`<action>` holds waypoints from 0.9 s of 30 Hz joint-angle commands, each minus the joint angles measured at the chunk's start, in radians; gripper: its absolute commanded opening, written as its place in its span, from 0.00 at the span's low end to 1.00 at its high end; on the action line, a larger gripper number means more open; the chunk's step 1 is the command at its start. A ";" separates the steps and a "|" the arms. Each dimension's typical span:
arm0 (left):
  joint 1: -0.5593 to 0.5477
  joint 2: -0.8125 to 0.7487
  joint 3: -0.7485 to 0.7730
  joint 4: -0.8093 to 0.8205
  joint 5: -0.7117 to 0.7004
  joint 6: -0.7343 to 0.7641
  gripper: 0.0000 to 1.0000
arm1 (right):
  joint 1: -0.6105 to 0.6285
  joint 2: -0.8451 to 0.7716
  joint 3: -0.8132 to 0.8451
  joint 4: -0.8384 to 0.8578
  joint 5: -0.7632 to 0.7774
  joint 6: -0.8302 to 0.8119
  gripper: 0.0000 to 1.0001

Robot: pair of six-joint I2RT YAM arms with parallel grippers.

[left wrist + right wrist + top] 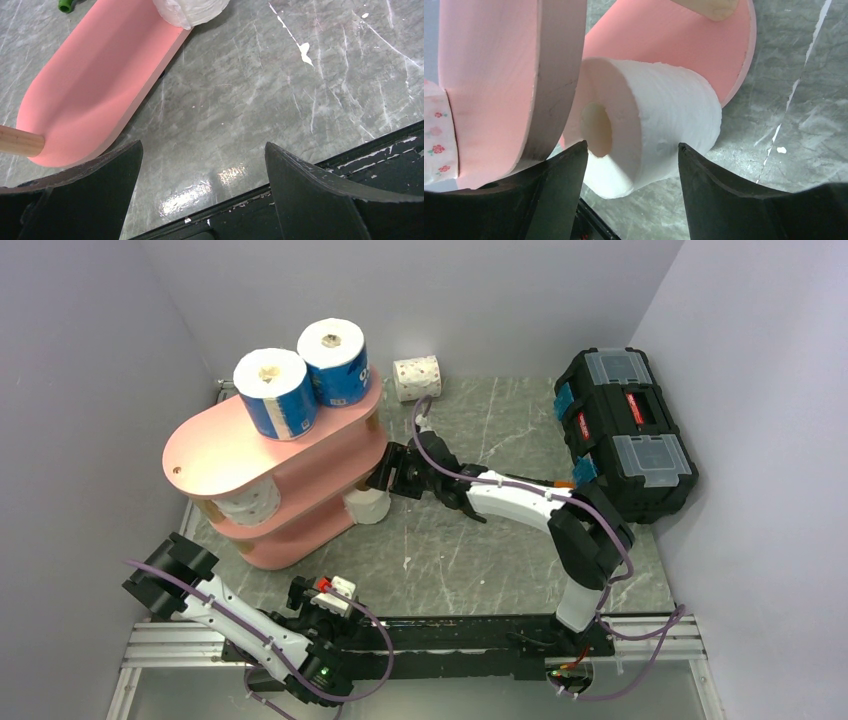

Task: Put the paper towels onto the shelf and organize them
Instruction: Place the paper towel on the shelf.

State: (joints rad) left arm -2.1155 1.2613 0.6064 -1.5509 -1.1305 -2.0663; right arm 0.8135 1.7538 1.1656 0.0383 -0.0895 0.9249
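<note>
Pink boards of the shelf (215,445) fill the left of my right wrist view, and a plain white roll (659,115) lies on its side at the right end of the lowest board, hollow core facing me. My right gripper (632,145) has its jaws parted with that roll just ahead of the tips; they hold nothing. My left gripper (202,145) is spread wide and empty over the grey table (480,550), near the shelf's near end. Two blue-wrapped rolls (275,395) stand side by side on the top board's far end, a speckled roll (248,502) sits on the middle board, and another speckled roll (417,378) lies on the table's far edge, left of the black toolbox (625,435)
</note>
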 commanded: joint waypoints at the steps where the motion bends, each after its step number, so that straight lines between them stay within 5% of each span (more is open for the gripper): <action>1: -0.011 0.008 0.026 -0.023 -0.025 -0.279 0.99 | 0.004 -0.066 0.018 0.128 -0.002 0.017 0.70; 18: -0.012 0.006 0.029 -0.024 -0.027 -0.277 0.99 | 0.004 -0.332 -0.210 0.098 0.085 -0.100 0.79; 27: -0.012 0.002 0.040 -0.022 -0.028 -0.258 0.99 | 0.027 -0.386 -0.508 0.452 0.013 -0.372 0.73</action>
State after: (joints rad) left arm -2.1159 1.2724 0.6075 -1.5513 -1.1313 -2.0663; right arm 0.8242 1.3651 0.7456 0.2577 -0.0616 0.7036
